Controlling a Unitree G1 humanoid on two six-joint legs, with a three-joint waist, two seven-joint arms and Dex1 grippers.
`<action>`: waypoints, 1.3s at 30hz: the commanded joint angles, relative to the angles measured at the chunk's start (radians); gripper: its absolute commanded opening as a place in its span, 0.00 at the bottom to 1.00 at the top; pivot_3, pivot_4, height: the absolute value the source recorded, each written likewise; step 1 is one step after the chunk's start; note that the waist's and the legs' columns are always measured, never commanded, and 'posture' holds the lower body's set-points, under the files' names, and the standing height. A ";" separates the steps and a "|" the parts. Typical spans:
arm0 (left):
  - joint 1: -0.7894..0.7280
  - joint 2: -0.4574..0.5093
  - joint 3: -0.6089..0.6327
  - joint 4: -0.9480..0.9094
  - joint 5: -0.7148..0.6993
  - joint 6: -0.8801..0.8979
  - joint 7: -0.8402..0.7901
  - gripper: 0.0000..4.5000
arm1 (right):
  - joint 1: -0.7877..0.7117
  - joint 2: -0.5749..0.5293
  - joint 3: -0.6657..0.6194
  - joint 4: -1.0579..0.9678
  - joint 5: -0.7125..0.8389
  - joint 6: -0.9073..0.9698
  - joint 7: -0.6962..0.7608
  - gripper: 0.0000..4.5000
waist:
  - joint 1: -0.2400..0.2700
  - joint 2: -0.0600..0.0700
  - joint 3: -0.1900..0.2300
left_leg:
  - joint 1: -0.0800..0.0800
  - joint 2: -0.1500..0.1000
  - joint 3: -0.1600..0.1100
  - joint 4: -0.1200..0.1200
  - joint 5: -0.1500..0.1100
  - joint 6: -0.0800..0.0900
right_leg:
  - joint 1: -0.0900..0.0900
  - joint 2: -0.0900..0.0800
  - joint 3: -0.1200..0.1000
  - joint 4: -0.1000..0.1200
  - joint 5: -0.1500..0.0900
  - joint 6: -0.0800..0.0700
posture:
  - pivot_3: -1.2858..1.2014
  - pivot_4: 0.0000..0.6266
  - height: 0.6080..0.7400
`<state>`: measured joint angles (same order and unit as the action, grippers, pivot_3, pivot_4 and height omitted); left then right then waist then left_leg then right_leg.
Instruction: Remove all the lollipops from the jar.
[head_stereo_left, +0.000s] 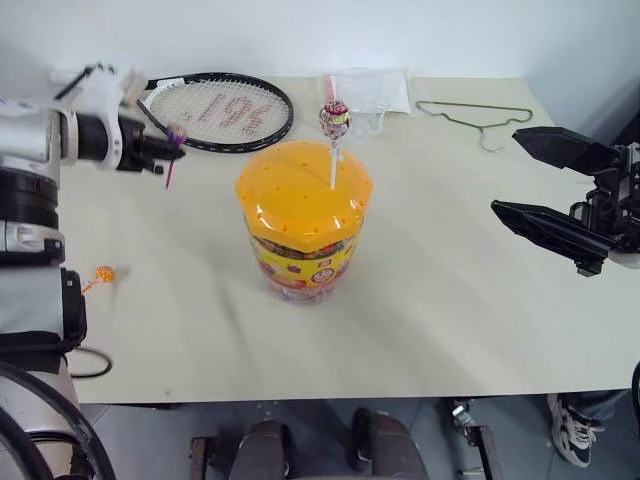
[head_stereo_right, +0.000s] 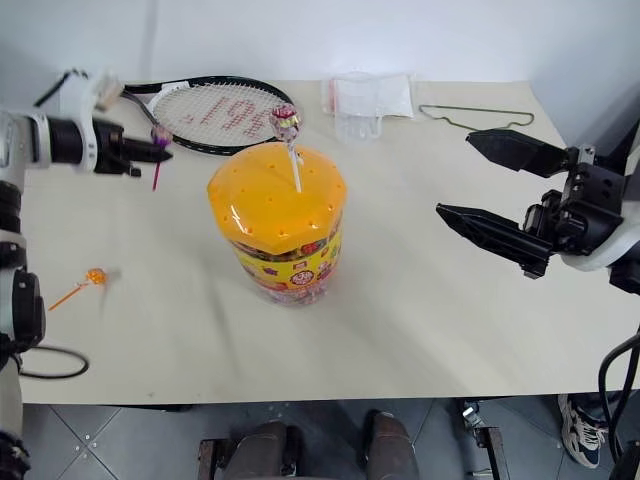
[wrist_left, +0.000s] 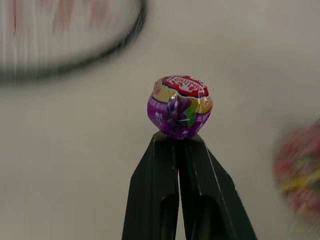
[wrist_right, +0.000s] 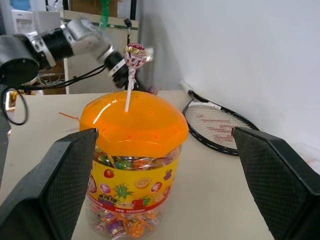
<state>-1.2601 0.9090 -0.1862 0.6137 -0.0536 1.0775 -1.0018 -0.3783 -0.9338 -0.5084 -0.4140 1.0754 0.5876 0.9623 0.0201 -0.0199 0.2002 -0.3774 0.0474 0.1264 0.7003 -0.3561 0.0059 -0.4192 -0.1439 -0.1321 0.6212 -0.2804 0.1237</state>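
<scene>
The jar (head_stereo_left: 303, 205), a clear tub with a yellow label and a holed orange lid, stands mid-table. A red-gold lollipop (head_stereo_left: 334, 119) on a white stick stands upright in the lid. Over the table's far left, my left gripper (head_stereo_left: 165, 145) is shut on the stick of a purple lollipop (wrist_left: 180, 106), whose wrapped head sits just past the fingertips. Near the left table edge lies an orange lollipop (head_stereo_left: 104, 273). My right gripper (head_stereo_left: 505, 170) hangs open to the right of the jar, apart from it, pointing toward it with nothing between its fingers.
A tennis racket (head_stereo_left: 220, 108) lies at the back left, just beyond the left gripper. At the back are a clear plastic bag (head_stereo_left: 370, 93) and a wire hanger (head_stereo_left: 475, 115). Bare tabletop (head_stereo_left: 440, 320) spreads in front of the jar. A person's shoe (head_stereo_left: 570, 430) shows below the table's right corner.
</scene>
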 joint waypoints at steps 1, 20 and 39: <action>0.159 0.114 -0.045 -0.234 -0.021 0.171 -0.037 0.01 | -0.040 -0.017 0.010 0.029 -0.009 -0.015 0.031 1.00 | -0.001 0.000 0.000 | 0.000 0.000 0.000 0.000 0.000 0.000 | 0.000 0.000 0.001 0.000 0.000 0.000 | 0.52 0.24 1.00; 0.436 0.263 -0.029 -0.522 -0.215 0.437 0.039 0.31 | -0.068 -0.016 0.028 0.047 -0.036 -0.011 0.059 1.00 | 0.004 -0.001 0.000 | 0.001 0.001 0.001 0.000 0.000 0.000 | -0.001 0.000 0.002 0.002 0.000 -0.001 | 0.52 0.24 1.00; 0.372 0.275 0.316 -0.598 -0.415 0.082 -0.069 0.99 | -0.145 -0.075 0.092 0.055 -0.014 0.087 0.035 1.00 | 0.002 0.000 0.000 | 0.001 0.001 0.002 0.000 0.000 0.000 | -0.002 0.000 0.003 0.002 0.000 -0.001 | 0.52 0.24 1.00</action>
<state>-0.9005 1.1905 0.0382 0.0392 -0.4249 1.2418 -1.0317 -0.5014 -1.0012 -0.4315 -0.3434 1.0411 0.6616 1.0099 0.0220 -0.0204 0.2000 -0.3763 0.0480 0.1282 0.7004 -0.3560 0.0057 -0.4209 -0.1437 -0.1295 0.6235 -0.2807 0.1232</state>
